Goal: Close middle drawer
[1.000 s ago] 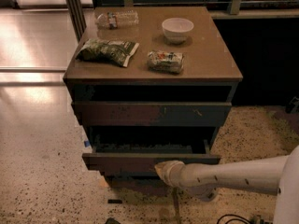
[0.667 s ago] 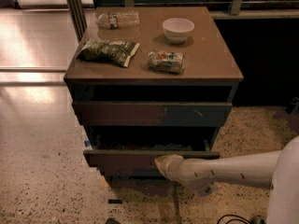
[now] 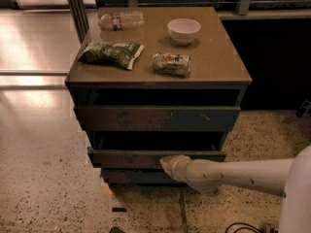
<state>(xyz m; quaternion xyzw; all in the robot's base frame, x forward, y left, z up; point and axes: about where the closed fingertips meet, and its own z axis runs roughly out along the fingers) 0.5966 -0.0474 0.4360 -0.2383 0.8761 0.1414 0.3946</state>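
The middle drawer is a wide dark grey-brown drawer with a plain front. It stands pulled out a little from the cabinet, with a dark gap above it. My gripper comes in from the lower right on a pale arm. Its tip rests against the drawer's front, right of centre. Above it is another drawer front with small pale scratches, also slightly proud of the cabinet. The middle drawer's inside is hidden in shadow.
On the cabinet top lie a green snack bag, a small packet, a white bowl and a plastic bottle. A lower drawer front sits beneath. Speckled floor lies in front and to the left. A cable lies at the lower right.
My gripper has moved forward while staying on the middle drawer's front. The drawer has slid in a little toward the cabinet.
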